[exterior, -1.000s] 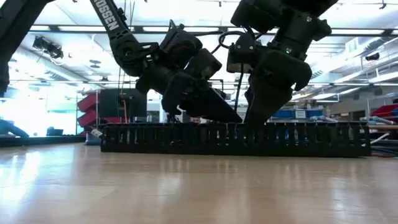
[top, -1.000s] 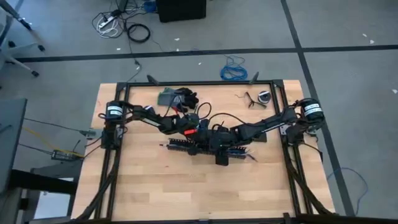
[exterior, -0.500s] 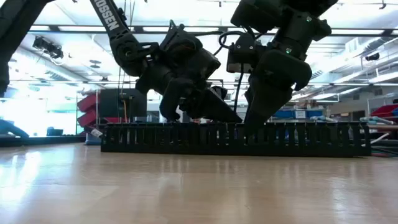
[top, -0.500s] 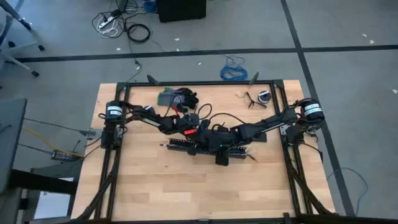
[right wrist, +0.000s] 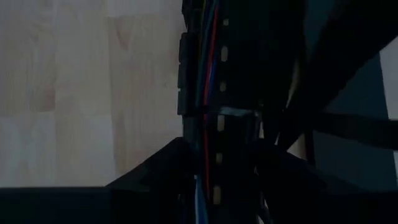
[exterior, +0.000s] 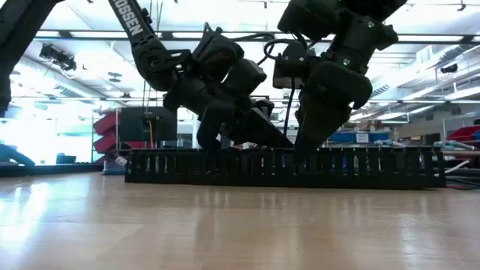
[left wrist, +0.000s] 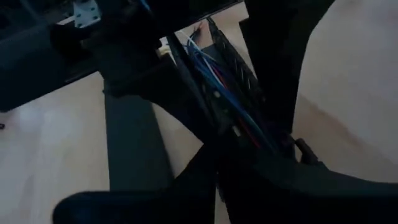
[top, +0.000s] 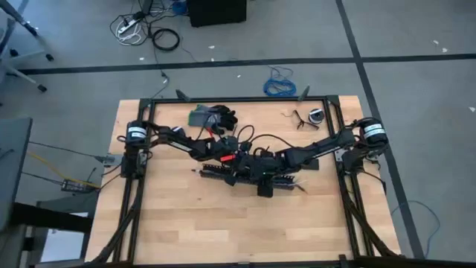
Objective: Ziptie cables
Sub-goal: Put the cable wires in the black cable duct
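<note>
The cables (left wrist: 231, 99) are lying inside a long black slotted duct (exterior: 285, 166) that is sitting on the counter (top: 186, 216) at the middle of the high view, running left to right. In the left wrist view they are showing as thin blue, purple and red strands running along the channel; in the right wrist view a red and a blue one (right wrist: 208, 74) are running down the frame beside the duct's wall.

I judge them to be very light, floppy and slick, likely to splay apart or spring out of the slots if pinched singly. The best hold would be on the whole bundle at once, close to the spot where the tie is going on, with a soft squeeze and no hard pull.

The left end effector (exterior: 225, 124) is reaching in from the upper left of the low view, angled steeply down, its tip at the duct's top edge. The right end effector (exterior: 319, 127) is hanging just beside it, pointing almost straight down into the duct. Both arms are crossing low over the counter's centre in the high view. Everything here is dark on dark, so I cannot tell how far either one is open or whether it is gripping anything.
</note>
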Robot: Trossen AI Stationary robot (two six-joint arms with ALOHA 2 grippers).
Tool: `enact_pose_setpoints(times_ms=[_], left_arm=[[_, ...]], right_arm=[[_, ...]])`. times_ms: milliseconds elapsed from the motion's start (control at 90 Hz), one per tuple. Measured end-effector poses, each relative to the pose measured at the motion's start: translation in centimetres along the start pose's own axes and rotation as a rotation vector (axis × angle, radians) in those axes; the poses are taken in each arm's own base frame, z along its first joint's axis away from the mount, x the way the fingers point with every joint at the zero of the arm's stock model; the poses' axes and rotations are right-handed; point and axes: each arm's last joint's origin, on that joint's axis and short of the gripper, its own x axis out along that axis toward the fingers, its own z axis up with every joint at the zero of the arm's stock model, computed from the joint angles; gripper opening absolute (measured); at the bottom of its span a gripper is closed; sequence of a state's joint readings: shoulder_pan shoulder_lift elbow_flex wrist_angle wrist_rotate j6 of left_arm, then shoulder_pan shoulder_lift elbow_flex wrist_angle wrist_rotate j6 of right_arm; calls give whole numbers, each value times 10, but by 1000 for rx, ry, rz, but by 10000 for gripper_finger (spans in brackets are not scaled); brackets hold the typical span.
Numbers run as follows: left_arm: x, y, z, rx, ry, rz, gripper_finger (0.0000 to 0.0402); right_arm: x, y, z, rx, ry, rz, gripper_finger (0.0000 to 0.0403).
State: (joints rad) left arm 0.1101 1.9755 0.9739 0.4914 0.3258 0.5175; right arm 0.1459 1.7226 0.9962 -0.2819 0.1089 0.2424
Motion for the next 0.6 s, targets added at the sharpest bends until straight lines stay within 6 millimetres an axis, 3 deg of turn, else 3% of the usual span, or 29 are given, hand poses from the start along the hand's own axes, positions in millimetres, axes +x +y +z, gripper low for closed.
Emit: enact_pose_setpoints(times_ms=[600], left_arm=[[0, 1, 1, 93, 27, -8, 0]], right_arm=[[0, 1, 0, -1, -5, 6, 180]])
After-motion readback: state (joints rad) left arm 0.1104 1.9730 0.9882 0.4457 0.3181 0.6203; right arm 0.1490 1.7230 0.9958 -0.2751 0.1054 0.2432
